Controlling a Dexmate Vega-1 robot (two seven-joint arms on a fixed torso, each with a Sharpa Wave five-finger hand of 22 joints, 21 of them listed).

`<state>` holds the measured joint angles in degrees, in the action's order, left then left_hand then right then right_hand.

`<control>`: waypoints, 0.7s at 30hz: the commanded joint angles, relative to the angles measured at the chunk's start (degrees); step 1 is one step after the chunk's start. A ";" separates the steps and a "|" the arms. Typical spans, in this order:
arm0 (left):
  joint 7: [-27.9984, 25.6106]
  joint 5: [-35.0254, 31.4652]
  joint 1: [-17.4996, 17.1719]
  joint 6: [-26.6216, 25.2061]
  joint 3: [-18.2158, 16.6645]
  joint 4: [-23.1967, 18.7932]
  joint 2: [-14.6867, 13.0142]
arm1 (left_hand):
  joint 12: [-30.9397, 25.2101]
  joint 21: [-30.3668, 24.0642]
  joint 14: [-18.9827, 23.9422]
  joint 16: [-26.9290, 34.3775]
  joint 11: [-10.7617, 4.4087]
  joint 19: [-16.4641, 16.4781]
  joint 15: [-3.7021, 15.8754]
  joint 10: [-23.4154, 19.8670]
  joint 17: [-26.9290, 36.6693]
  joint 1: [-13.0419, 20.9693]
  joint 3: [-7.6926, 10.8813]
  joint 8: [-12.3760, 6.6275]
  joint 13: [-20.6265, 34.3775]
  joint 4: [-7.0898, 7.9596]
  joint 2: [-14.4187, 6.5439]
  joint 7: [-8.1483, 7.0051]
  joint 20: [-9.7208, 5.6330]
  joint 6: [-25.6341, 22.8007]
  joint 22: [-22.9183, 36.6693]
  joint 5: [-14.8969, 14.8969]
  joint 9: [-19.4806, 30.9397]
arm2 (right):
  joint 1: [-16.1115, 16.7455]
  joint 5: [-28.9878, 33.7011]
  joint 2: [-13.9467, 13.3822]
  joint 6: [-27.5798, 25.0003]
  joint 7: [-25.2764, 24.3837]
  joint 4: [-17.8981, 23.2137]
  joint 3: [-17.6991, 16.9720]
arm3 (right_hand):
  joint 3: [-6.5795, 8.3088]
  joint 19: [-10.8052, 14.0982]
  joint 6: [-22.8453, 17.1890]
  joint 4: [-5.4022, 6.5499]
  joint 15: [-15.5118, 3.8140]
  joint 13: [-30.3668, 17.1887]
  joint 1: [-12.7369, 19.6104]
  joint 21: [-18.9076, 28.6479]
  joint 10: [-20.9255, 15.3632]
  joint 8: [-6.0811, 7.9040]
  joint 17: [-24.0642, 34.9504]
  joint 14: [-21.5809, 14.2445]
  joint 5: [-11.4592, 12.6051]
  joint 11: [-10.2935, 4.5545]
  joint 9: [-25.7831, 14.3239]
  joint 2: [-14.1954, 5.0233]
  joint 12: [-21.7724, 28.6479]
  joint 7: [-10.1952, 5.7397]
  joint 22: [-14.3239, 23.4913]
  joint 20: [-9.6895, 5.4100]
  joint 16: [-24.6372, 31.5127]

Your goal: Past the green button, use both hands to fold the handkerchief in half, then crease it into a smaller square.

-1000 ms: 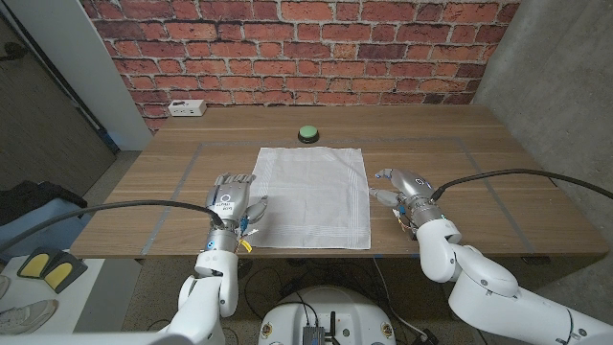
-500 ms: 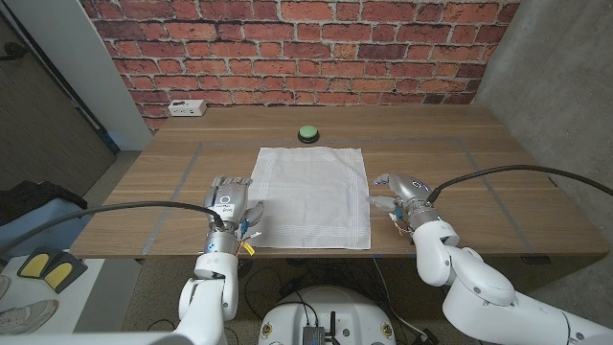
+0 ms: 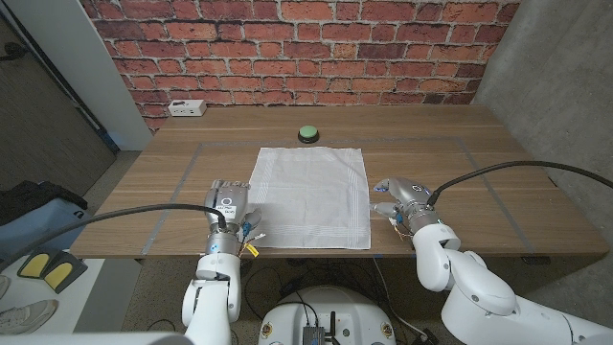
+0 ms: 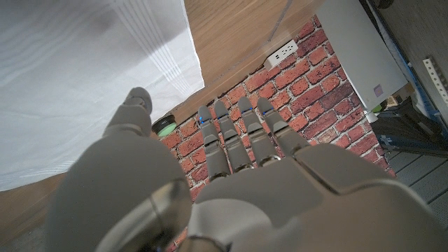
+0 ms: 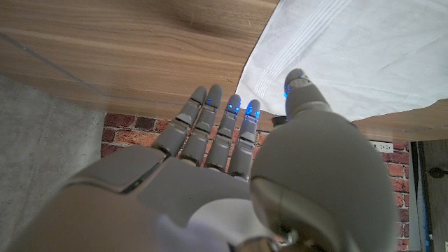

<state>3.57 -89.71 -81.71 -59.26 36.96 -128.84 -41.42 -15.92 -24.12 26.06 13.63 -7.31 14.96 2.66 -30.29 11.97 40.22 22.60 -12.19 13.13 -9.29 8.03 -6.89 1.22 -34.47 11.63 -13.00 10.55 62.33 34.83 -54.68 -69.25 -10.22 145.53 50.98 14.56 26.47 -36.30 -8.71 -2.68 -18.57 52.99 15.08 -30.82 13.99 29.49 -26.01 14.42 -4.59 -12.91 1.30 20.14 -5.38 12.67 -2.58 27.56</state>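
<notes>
A white handkerchief (image 3: 311, 195) lies spread out on the wooden table, with the green button (image 3: 306, 133) just beyond its far edge. My left hand (image 3: 230, 201) is at the cloth's near left corner, fingers apart and holding nothing. My right hand (image 3: 402, 195) hovers just off the cloth's right edge near the front, also empty with fingers extended. In the left wrist view my left hand (image 4: 210, 182) reaches toward the handkerchief (image 4: 84, 77) and the green button (image 4: 166, 127). The right wrist view has my right hand (image 5: 231, 168) beside the handkerchief (image 5: 357, 56).
A white power strip (image 3: 186, 108) sits at the table's far left by the brick wall. Grey tape lines (image 3: 182, 187) mark a rectangle on the tabletop around the cloth. The table's front edge (image 3: 306, 255) runs close behind both hands.
Both hands have drawn back toward the table's front edge. The left hand has moved only a little, still by the cloth's near left corner. The handkerchief has not moved.
</notes>
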 commanded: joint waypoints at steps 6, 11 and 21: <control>20.60 -17.92 -5.66 10.52 -9.43 -0.78 11.16 | 0.86 0.59 -2.97 -0.90 0.50 -1.73 5.21 2.20 0.39 0.35 -1.79 0.70 0.56 0.64 0.73 -0.29 0.91 0.75 0.36 -0.82 0.20 | -8.66 -1.22 -1.38 -8.70 5.17 2.02 9.53 | -1.96 -2.38 2.98 0.37 -7.25 -2.66 2.97 0.31 5.30 -0.03 4.93 5.48 1.16 -1.58 -1.26 -0.95 0.61 -1.70 0.50 0.25 0.92; 22.80 -20.00 -6.71 13.86 -11.75 -1.23 13.82 | 1.12 0.66 -3.87 -1.16 0.44 -1.94 4.93 2.90 0.42 0.68 -2.30 0.78 0.72 0.71 0.70 -1.06 0.82 0.83 0.40 -1.10 0.23 | -10.91 -3.53 -1.70 -10.22 4.73 2.44 11.49 | -3.25 -6.15 4.88 0.69 -5.35 -4.37 4.58 -0.40 10.49 -0.10 7.83 9.63 1.32 -4.74 -2.12 -2.01 0.13 -6.24 0.69 1.56 1.20; 29.10 -23.73 -6.65 20.27 -14.77 -1.60 17.60 | 2.20 1.43 -8.71 -2.65 0.71 -3.90 2.66 6.11 0.26 1.96 -3.47 1.06 1.25 0.79 0.72 -2.42 1.90 1.64 0.48 -2.12 0.37 | -9.50 6.24 0.57 -10.74 17.23 1.45 10.85 | -4.68 -10.75 5.80 0.98 -3.11 -6.29 5.99 -0.98 18.46 -0.09 10.29 14.93 1.08 -4.03 -3.04 -3.38 -1.16 -7.32 1.08 3.10 0.78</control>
<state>25.68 -108.96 -87.48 -45.73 25.90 -129.79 -28.14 -13.93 -23.06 18.17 11.21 -6.52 11.62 2.34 -24.68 12.13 41.47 19.56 -11.21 14.13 -8.45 8.53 -8.72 2.98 -32.62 11.87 -14.64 10.83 52.85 33.37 -55.94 -78.30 -3.35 147.66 61.12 10.28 16.59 -30.59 -7.81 -2.28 -24.39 58.24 14.35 -13.73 13.70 39.25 -11.92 15.29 -9.14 -15.59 -1.67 19.26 -12.51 13.47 0.39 28.40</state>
